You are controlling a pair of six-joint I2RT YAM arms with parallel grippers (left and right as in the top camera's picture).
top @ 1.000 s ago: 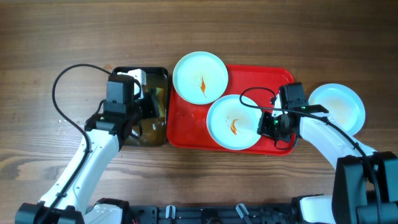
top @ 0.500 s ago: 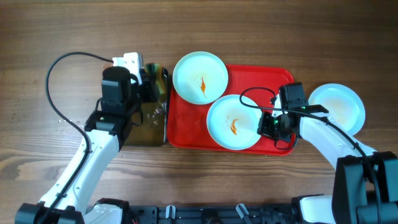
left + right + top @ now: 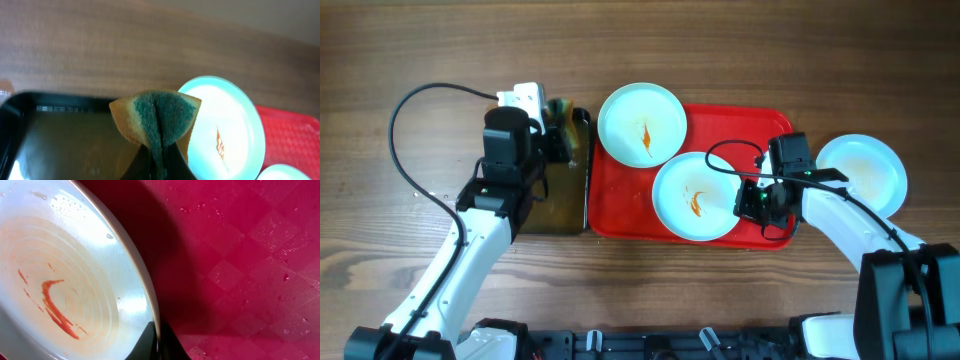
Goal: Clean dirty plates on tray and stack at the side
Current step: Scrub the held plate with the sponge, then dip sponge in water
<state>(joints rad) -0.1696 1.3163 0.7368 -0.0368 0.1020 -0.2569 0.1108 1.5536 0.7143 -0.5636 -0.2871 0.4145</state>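
A brown wooden table (image 3: 420,60) with a fine grain fills the background. On it a glossy red plastic tray (image 3: 730,120), embossed with a checker pattern and beaded with water, is set long side left to right. Just to its left a black basin (image 3: 560,205) of murky water is seen.

Two round, shallow, pale plates lie on the tray, each streaked orange-red at its centre: the far plate (image 3: 641,124) overhangs the tray's far left corner, and the near plate (image 3: 695,197) lies toward the right. A third plate (image 3: 861,176), with only a faint smear, is set on the table right of the tray.

The near plate's right rim is pinched by the right gripper (image 3: 159,342). A folded yellow-and-green sponge (image 3: 156,117), wet and coarse, is clamped in the left gripper (image 3: 158,160) over the basin's far edge.

The far plate lies just right of the sponge. The held plate lies further right and nearer, so a rightward reach by the left arm seems called for.
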